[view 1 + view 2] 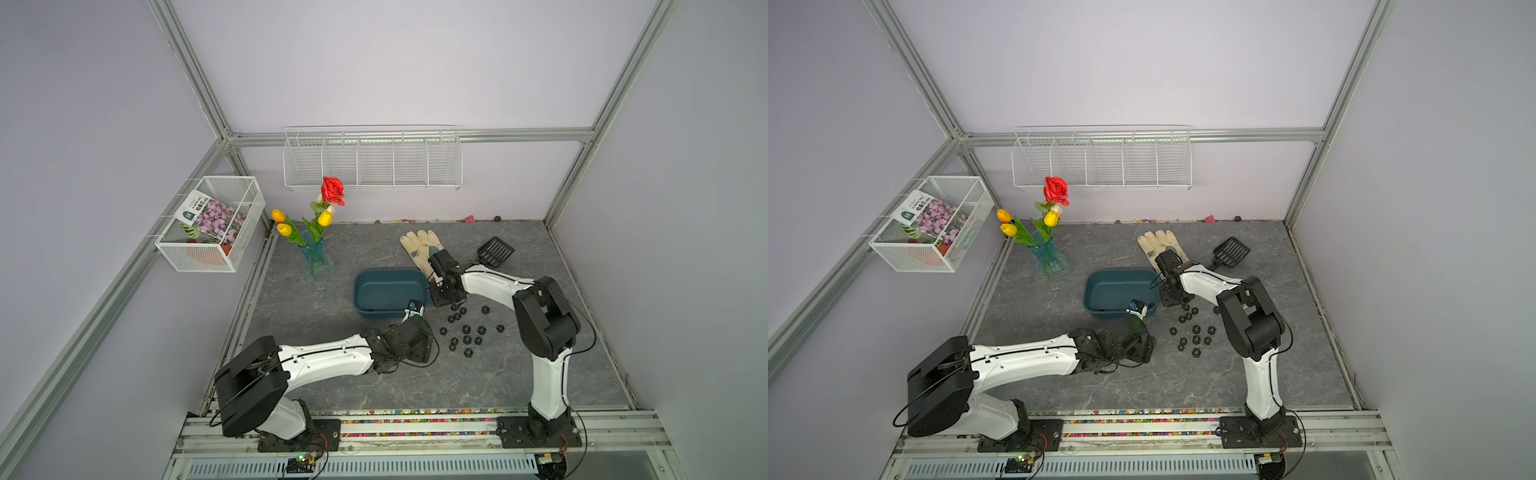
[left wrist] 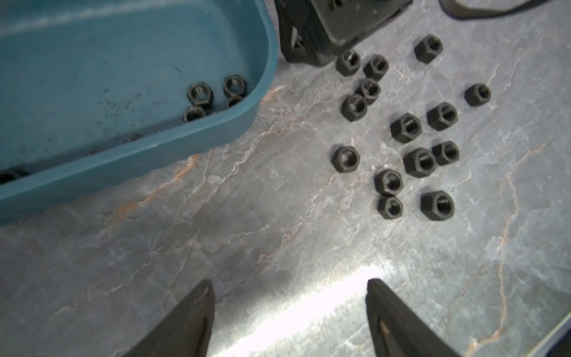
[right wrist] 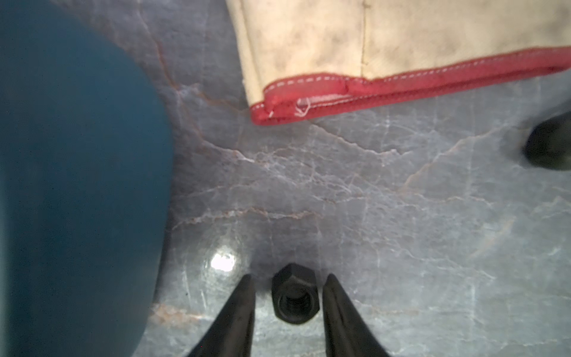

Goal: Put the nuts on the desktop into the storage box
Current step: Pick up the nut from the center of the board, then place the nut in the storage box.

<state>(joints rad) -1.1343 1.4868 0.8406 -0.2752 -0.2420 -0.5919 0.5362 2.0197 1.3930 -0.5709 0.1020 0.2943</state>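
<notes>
Several black nuts (image 1: 466,329) (image 1: 1196,329) (image 2: 411,128) lie loose on the grey desktop (image 1: 332,386) to the right of the teal storage box (image 1: 388,272) (image 1: 1119,272) (image 2: 185,148). Several more nuts (image 2: 200,92) sit inside the box near its corner. In the right wrist view my right gripper (image 3: 289,276) straddles one nut (image 3: 293,299) resting on the desktop, with a thin gap on each side of it. The box's outer wall (image 3: 77,154) is beside it. My left gripper (image 2: 289,282) hovers open over bare desktop by the box's near right corner, holding nothing.
A cream glove with a red cuff (image 1: 419,245) (image 3: 340,46) lies behind the right gripper, and a black slotted scoop (image 1: 494,251) is to its right. A vase of flowers (image 1: 316,257) stands left of the box. White wire baskets (image 1: 372,162) (image 1: 212,224) hang on the walls.
</notes>
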